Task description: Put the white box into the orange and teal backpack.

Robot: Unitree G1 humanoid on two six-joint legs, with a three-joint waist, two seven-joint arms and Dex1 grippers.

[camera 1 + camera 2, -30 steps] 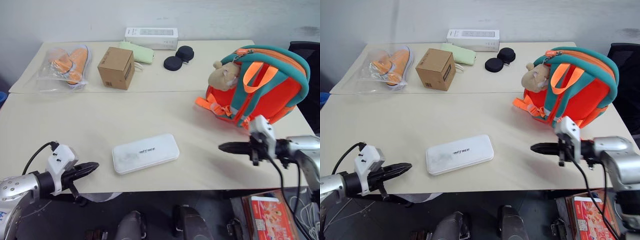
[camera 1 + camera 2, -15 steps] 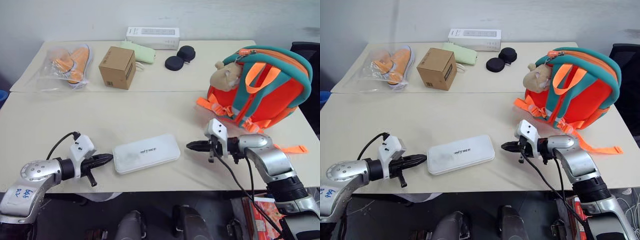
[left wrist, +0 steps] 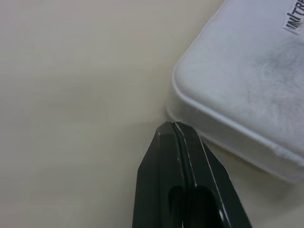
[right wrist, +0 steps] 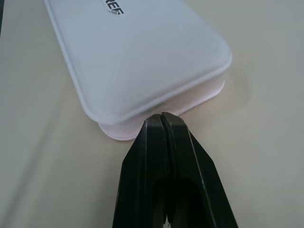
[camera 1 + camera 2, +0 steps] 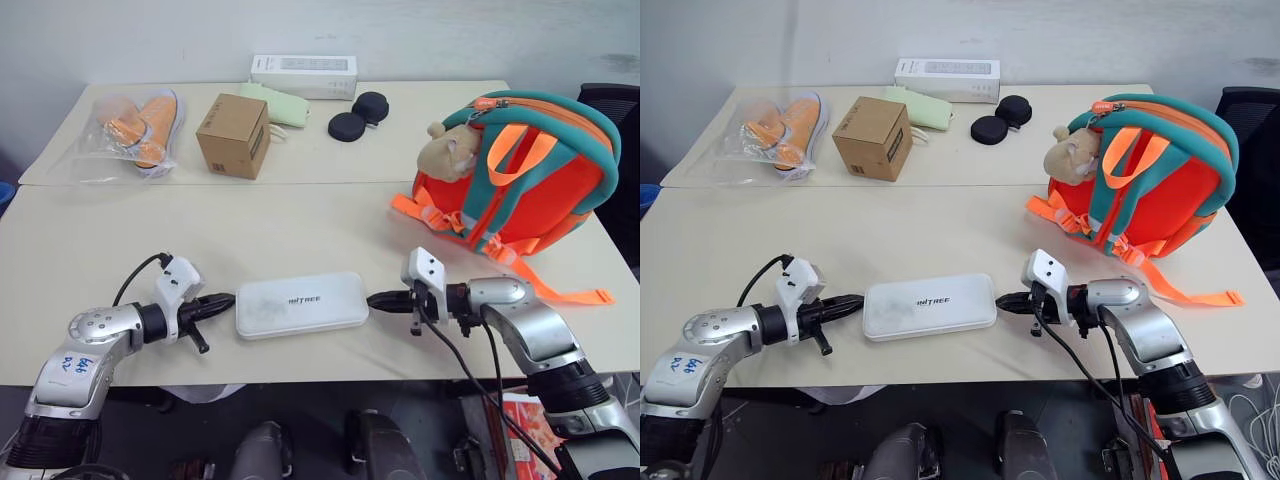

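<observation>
On the pale beige table, our flat white rounded box lies between both clenched grippers, left and right tips pressing its ends; the orange and teal backpack stands far right.

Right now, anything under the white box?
The white box lies flat on the table. At its ends, where each shut gripper, left and right, meets it, nothing pokes out. Its underside is covered.

Smooth matt plastic white box, soft cloth orange and teal backpack, matt laminate table.
</observation>
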